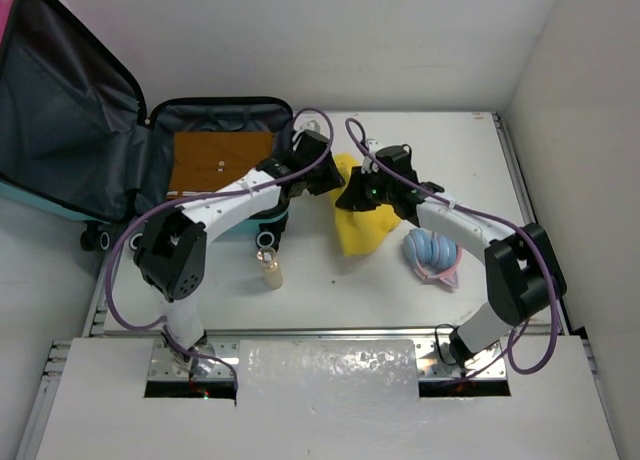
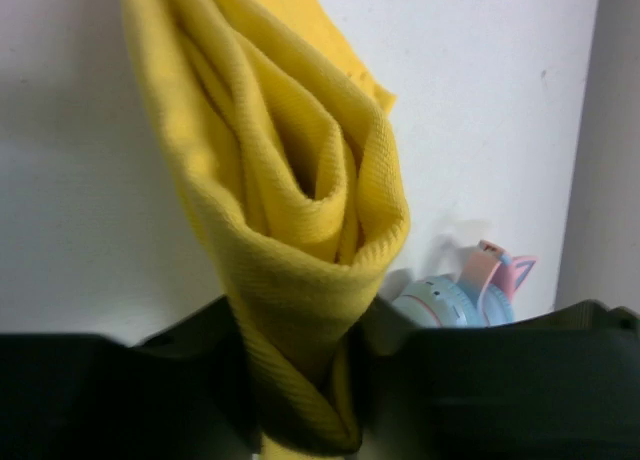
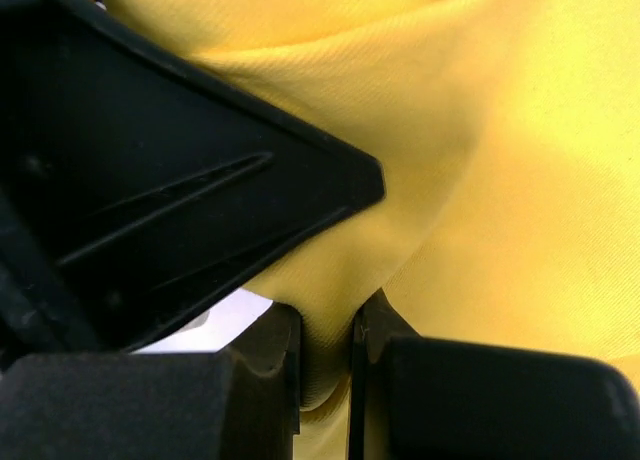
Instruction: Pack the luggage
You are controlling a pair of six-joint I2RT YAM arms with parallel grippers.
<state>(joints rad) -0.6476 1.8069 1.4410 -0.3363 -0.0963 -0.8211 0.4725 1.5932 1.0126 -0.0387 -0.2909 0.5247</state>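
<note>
We start at the left, with the luggage (image 1: pixel 60 110). It is the thing furthest left. It lies open with its lid leaning back, and a brown board (image 1: pixel 220 160) lies flat in its bottom half. A small bottle (image 1: pixel 270 270) stands just in front of the luggage, on our side.

Just right of the luggage, the left gripper (image 1: pixel 322 175) pinches a yellow cloth (image 1: pixel 365 230) between its two fingers. A little further right of the luggage, the right gripper (image 1: pixel 358 195) pinches a fold of the same cloth, squeezed tight between its fingers. Furthest right from the luggage lies a pair of blue and pink headphones (image 1: pixel 432 255), and no gripper touches it.

We think the step now is to let the cloth down onto the table. To do it well, we should lower both grippers together at the same height, so the cloth does not stretch or slip out. Only then do we let go.

The edge to watch later is the right wall of the luggage — the hanging end of the cloth must go over it, not catch on it. The bottle in front of the luggage could tip if the cloth drags low. Inside the luggage, above the board, there looks to be plenty of room.
</note>
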